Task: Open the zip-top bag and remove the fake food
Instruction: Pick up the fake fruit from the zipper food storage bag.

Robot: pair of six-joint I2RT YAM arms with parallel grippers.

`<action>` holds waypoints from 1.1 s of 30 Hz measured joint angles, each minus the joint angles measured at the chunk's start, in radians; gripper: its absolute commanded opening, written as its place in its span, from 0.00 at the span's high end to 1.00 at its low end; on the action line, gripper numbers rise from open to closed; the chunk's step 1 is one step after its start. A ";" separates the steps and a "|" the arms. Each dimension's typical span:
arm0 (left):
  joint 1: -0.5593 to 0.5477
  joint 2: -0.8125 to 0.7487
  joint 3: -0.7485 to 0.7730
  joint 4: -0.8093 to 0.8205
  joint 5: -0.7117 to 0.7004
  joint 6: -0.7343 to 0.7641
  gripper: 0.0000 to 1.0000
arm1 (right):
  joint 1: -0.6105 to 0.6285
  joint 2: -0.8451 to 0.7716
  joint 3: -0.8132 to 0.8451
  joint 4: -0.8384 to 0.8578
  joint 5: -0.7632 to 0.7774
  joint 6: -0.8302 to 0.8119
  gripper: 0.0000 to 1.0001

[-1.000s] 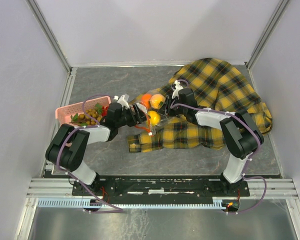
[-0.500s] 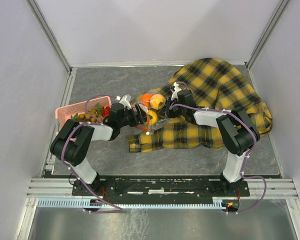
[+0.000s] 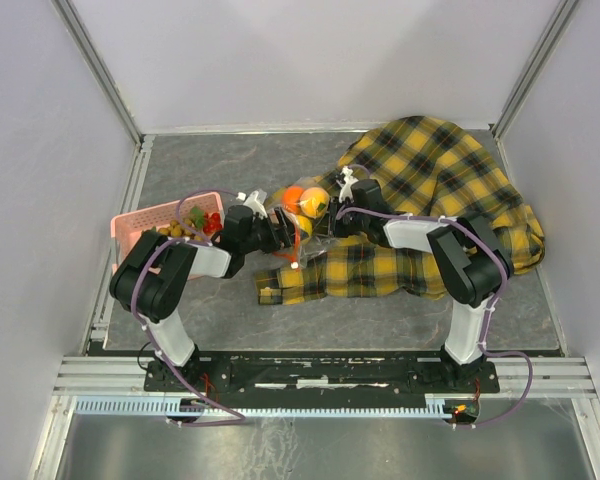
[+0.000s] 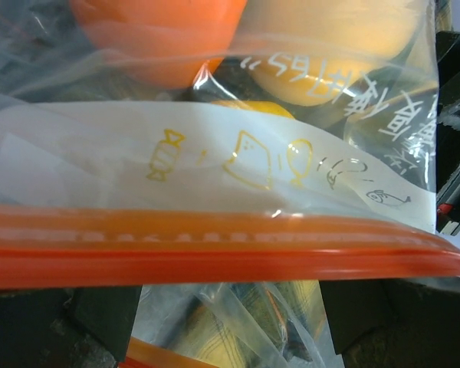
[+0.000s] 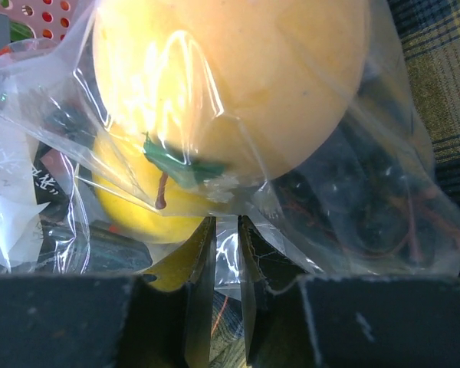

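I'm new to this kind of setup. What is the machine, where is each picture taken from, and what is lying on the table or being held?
These are two robot arms bolted side by side at the near edge of a table. The wide picture comes from a fixed camera above and behind them. The two close-ups come from a camera on each wrist.

Between the arms is a clear zip-top bag with an orange zip strip. Inside is fake food, orange and yellow fruits.

The right claw pinches the bag's plastic between its closed fingers. The left claw is at the zip strip, but it is wide open and not gripping the bag.

A pink basket holding small items sits on the left, and a plaid cloth on the right.
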 measured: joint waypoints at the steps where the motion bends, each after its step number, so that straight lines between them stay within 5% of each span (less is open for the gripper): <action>1: 0.000 0.000 0.000 0.002 0.000 0.000 0.09 | 0.001 0.000 0.000 -0.002 -0.001 -0.003 0.75; 16: -0.001 -0.021 0.000 0.023 -0.035 0.001 0.09 | 0.002 -0.153 -0.053 0.107 0.034 -0.046 0.73; 33: -0.001 -0.012 0.000 0.039 -0.033 0.001 0.09 | 0.027 -0.010 0.147 -0.048 0.028 -0.109 0.78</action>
